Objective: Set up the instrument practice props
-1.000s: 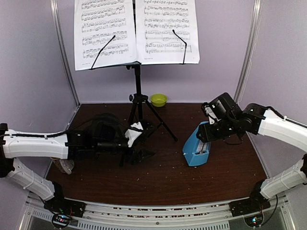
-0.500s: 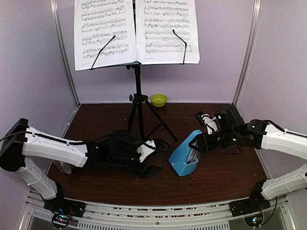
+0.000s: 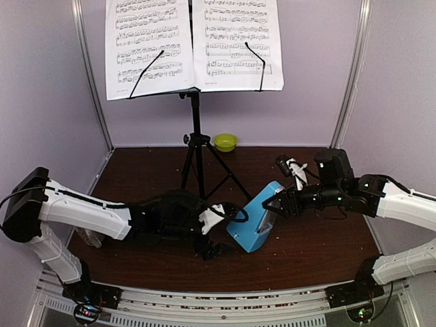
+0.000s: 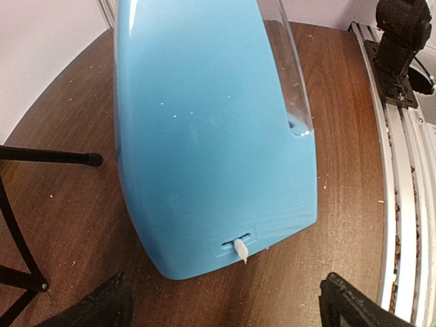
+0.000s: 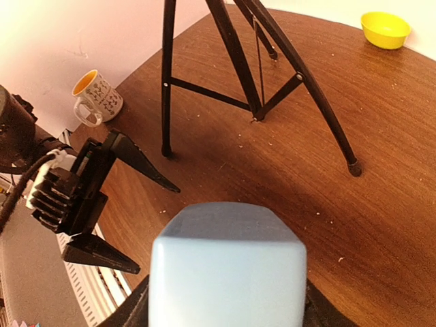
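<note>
Toward the front middle of the table (image 3: 136, 170), tilted blue metronome (image 3: 252, 228) pinched at its top by right gripper (image 3: 275, 203), left gripper (image 5: 142, 223) spread beside its base. Seemingly mid-handover; next, closing squarely on the body.

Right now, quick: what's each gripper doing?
Left gripper: open, holding nothing, jaws spread facing the metronome.
Right gripper: shut on the metronome's top.
</note>
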